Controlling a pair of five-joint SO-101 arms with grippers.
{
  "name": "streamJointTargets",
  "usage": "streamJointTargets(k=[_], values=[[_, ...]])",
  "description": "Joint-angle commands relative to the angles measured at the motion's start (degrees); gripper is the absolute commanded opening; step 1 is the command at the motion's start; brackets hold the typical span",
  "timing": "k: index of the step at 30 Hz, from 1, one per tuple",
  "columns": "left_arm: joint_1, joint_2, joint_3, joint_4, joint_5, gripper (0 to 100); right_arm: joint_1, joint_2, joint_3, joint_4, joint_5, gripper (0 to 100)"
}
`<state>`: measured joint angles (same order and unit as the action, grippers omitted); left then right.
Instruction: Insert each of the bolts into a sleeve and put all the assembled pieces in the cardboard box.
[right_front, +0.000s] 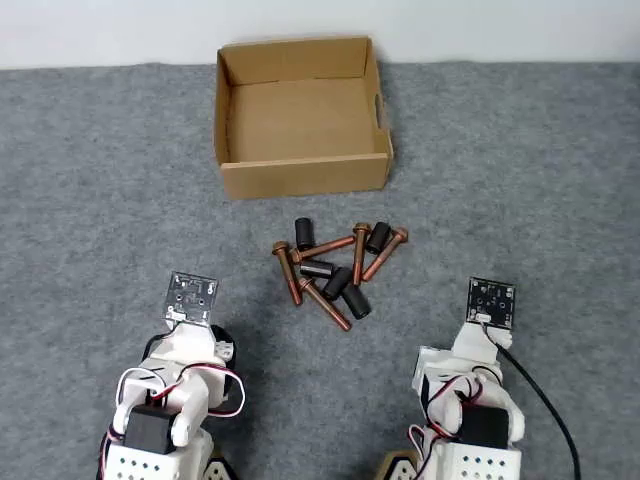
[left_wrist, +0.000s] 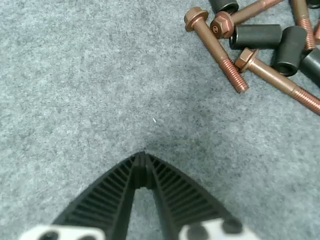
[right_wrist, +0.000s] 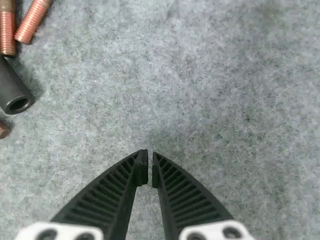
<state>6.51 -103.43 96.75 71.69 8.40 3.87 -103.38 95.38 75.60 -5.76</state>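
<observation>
At the far side of the desk (right_front: 90, 200), your cardboard box (right_front: 300, 175) stands open with only its bare floor showing; no assembled piece is in it. Between the box and your left arm (right_front: 178, 395) and right arm (right_front: 470, 405) lies the heap (right_front: 338, 268) of parts, all loose on the grey covering. I count five copper-coloured bolts (right_front: 325, 303) and five black sleeves (right_front: 356, 301). Some touch or cross one another, but none of the bolts sits inside a sleeve.

By my reading you are at the very start. Every bolt has yet to be pushed into a sleeve, and every finished pair has yet to go into the box.

Your left claw (left_wrist: 145, 167) is closed, its tips pressed together with nothing between them. It sits over bare covering, near the closest bolts but clear of them. Your right claw (right_wrist: 150, 169) is also drawn together, with only a hairline between the tips, and it grips nothing. The edge of the heap lies off to one side of it, well apart.

As for writing, you have none to go by. The box walls look like plain brown card, and the sleeves are plain black. Any stamp on the bolt heads is too small to make out. The small boards on the wrists carry marks I cannot read either.
</observation>
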Motion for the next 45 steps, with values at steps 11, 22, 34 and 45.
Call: streamJointTargets(k=[11,22,34,45], values=[[-0.2,-0.4,-0.2,0.3,-0.2,1,0.5,-0.5,1.1,-0.8,0.4,1.0],[-0.2,-0.4,-0.2,0.3,-0.2,1,0.4,-0.5,1.1,-0.8,0.4,1.1],[-0.2,-0.4,-0.2,0.3,-0.2,1,0.9,-0.5,1.1,-0.8,0.9,1.1],[-0.2,-0.4,-0.2,0.3,-0.2,1,3.6,-0.5,-6.8,-2.7,0.7,0.8]])
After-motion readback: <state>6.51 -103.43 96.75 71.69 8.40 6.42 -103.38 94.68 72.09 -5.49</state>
